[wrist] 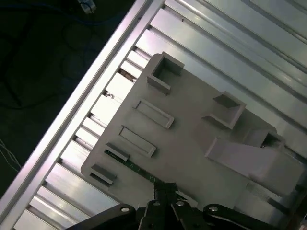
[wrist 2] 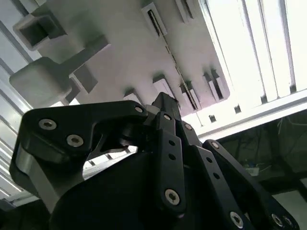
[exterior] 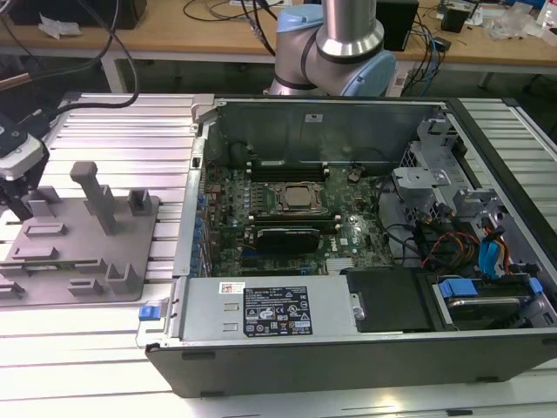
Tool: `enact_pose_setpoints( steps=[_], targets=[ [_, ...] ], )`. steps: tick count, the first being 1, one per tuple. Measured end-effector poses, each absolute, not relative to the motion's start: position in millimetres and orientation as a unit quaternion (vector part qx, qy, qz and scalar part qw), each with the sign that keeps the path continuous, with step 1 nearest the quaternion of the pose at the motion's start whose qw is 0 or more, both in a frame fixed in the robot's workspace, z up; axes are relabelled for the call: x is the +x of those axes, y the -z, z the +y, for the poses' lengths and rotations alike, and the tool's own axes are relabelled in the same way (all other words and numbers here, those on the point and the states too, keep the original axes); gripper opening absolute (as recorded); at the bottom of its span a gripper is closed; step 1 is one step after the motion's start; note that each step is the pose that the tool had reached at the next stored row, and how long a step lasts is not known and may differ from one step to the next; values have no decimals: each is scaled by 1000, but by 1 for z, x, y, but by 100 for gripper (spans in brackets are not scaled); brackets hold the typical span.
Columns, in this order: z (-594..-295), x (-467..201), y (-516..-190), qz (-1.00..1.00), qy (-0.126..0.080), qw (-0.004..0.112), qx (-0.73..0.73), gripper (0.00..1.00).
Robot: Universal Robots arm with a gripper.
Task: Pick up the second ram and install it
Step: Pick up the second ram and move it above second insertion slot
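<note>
Barely a sliver: ram (wrist: 141, 172) near tool (wrist: 165, 188).

Fixture tray (exterior: 87, 248) on desk (exterior: 122, 131), exterior view's left. Computer case (exterior: 348, 353) just beside it, on its right. Motherboard (exterior: 352, 235) inside case. Pincer (exterior: 17, 207) over tray's left end.

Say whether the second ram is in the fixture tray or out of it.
In it: the second ram shows as a thin green edge seated in the fixture tray, right at the claw.
</note>
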State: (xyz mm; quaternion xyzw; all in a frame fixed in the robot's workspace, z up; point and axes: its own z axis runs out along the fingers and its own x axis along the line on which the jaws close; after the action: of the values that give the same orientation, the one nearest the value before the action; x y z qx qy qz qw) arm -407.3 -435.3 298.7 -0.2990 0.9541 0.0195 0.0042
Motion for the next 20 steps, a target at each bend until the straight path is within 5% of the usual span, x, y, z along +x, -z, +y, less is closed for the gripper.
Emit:
enact_pose_setpoints(
  steps=[20],
  targets=[
    [-435,-407,-290,806,-14,-4,-592,8]
  ],
)
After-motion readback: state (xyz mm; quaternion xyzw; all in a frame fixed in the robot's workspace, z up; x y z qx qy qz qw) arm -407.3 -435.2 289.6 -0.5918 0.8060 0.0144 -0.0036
